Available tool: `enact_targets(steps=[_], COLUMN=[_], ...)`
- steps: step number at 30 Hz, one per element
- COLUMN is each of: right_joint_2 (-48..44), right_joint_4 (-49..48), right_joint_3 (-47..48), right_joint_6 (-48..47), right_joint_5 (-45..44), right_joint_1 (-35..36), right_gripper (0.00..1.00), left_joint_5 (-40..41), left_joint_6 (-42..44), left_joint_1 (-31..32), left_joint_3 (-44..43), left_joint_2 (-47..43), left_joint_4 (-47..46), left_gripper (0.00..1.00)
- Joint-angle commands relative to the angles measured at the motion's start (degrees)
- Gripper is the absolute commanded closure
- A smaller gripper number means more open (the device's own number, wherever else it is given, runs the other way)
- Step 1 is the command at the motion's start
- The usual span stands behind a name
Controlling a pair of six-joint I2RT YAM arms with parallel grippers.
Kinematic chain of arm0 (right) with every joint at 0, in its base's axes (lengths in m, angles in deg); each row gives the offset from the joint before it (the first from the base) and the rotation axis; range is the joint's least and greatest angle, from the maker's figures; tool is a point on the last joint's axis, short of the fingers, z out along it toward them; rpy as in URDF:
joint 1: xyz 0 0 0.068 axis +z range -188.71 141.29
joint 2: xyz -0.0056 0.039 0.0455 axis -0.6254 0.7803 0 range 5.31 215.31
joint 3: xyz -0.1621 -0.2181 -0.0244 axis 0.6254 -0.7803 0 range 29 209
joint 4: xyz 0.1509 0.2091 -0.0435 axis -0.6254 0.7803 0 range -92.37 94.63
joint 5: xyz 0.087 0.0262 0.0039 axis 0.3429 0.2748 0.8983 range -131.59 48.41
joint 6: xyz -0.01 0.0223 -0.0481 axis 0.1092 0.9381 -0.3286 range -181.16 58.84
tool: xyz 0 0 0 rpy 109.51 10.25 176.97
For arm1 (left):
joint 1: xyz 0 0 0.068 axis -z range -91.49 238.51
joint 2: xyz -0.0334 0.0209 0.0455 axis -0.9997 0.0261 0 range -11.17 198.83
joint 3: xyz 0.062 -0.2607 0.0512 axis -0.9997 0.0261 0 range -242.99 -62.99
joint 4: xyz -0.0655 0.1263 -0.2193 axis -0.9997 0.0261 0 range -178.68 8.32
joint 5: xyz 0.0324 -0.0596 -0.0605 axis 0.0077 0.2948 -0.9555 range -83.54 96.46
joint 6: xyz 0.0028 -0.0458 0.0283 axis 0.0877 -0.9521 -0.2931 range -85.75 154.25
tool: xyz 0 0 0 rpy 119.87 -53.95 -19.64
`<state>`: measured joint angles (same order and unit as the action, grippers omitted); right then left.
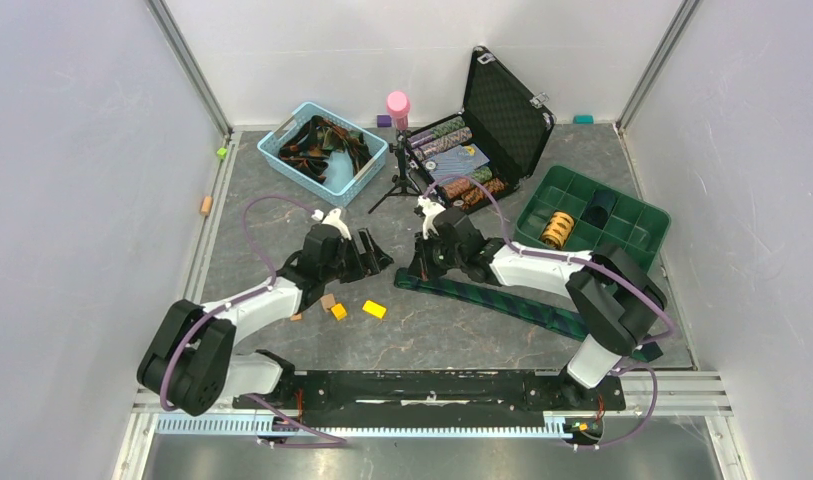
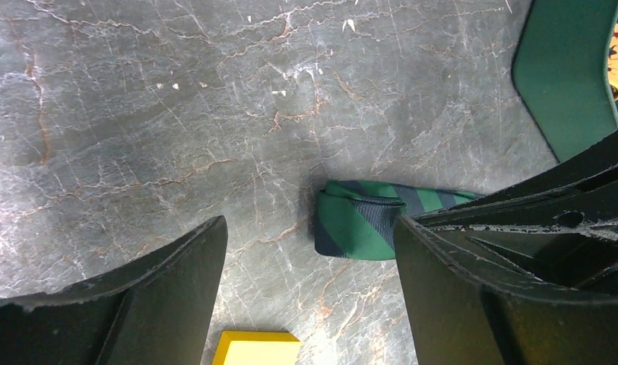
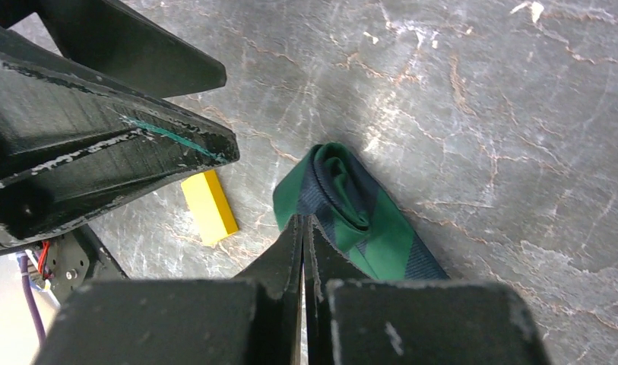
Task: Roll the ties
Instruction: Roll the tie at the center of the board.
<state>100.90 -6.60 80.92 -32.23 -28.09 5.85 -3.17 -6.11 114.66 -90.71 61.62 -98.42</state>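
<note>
A green-and-navy striped tie (image 1: 527, 305) lies flat across the table from the middle toward the right arm's base. Its left end is folded over into a loose loop (image 3: 343, 201), which also shows in the left wrist view (image 2: 359, 224). My right gripper (image 3: 304, 222) is shut, its tips pinching the near edge of that folded end (image 1: 415, 272). My left gripper (image 2: 309, 228) is open and empty, low over the table just left of the tie end (image 1: 375, 262). More ties fill the blue basket (image 1: 322, 150).
A yellow block (image 1: 374, 309) and two small orange blocks (image 1: 334, 306) lie just in front of the left gripper. A green divided tray (image 1: 637, 240) at the right holds a rolled yellow-orange tie (image 1: 557, 230). An open black case (image 1: 482, 140) and a small tripod (image 1: 402, 185) stand behind.
</note>
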Motion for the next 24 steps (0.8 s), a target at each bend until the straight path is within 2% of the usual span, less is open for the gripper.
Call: enact_targets(steps=[1,17,24], right_joint_2=[0.1,0.89,0.38], right_joint_4=[-1.66,-0.25,-0.17], right_joint_3=[-1.01,-2.81,-4.02], right_joint_6=[1.03,1.2,1.29], right_joint_5=[-2.08,-4.29,-4.49], right_joint_1=[-0.56,-1.24,-1.31], right_gripper=[1.0,1.0,1.0], left_joint_5=[-1.14,-3.28,-3.67], left_joint_6=[-1.56,-2.43,-3.75], left_joint_1=[0.56,2.89,4.29], left_joint_3=[0.39,0.56,0.73], left_joint_2=[1.55,7.2,10.25], left_joint_4=[-4.1,-9.67,-12.43], left_gripper=[0.15,0.14,0.19])
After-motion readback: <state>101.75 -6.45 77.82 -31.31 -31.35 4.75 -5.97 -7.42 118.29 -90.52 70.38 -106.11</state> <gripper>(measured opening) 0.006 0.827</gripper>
